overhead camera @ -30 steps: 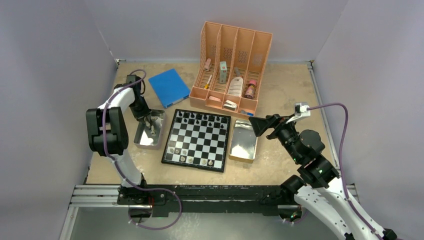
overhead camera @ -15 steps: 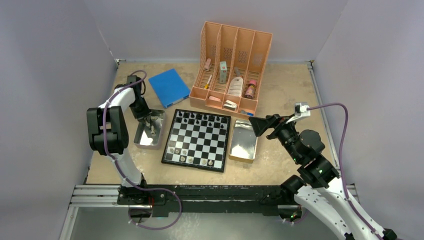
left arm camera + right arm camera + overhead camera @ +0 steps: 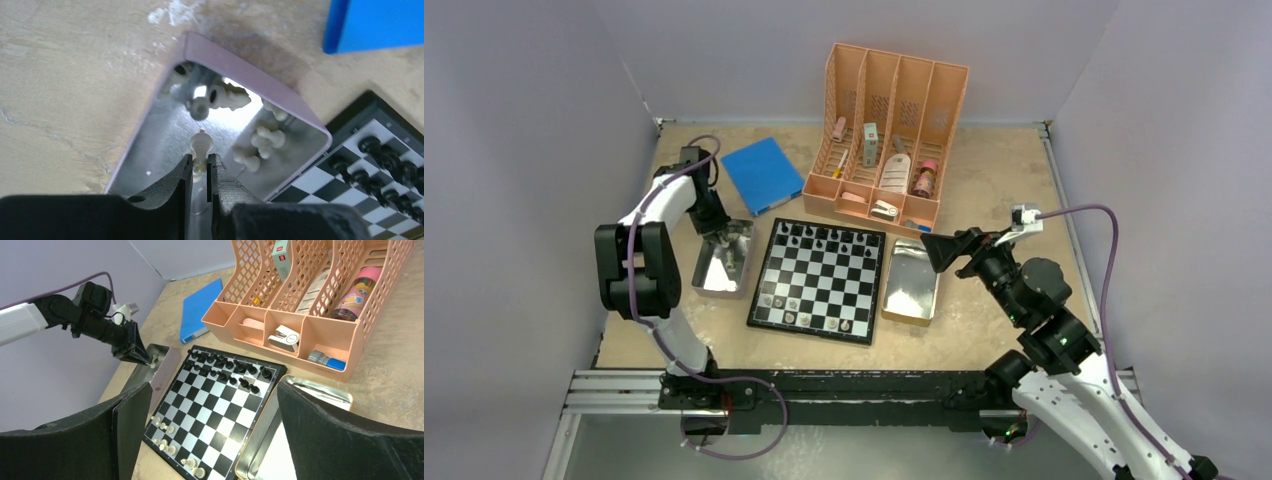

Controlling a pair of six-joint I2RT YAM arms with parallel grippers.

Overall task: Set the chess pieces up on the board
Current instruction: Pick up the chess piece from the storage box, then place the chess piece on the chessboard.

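- Board (image 3: 819, 281): small, square and glossy, black and white checks with a thin black border. It lies flat on the mottled beige table (image 3: 994, 170), between two shiny metal trays.
- Black pieces (image 3: 824, 240): tiny turned figures lined along the board's two far rows. A few pale ones (image 3: 799, 312) stand in the near rows, with gaps between them.
- Left tray (image 3: 240, 72): rectangular, with a mirror-bright floor and a rounded lavender rim. It sits just beside the board's left edge.
- Loose pale pieces (image 3: 260, 142): matte cream, knob-headed, lying tumbled at the tray's far end. One looks like a knight.
- Left gripper (image 3: 200, 165): black ribbed fingers, reaching down into the left tray. The jaws are clenched on a pale piece (image 3: 200, 143).
- The piece's lower body is pinched in the narrow gap. Its round head sticks out past the fingertips, in line with the fingers. I cannot tell whether its base touches the tray floor.
- Right gripper (image 3: 214, 395): broad black fingers, with the jaws spread wide and nothing between them. It hangs above the right tray (image 3: 894, 312), clear of the board.
- Right tray: gold-rimmed, with a bright floor. It sits just beside the board's right edge.
- Behind the board stand a peach lattice organizer (image 3: 894, 130) and a flat blue book (image 3: 762, 175).
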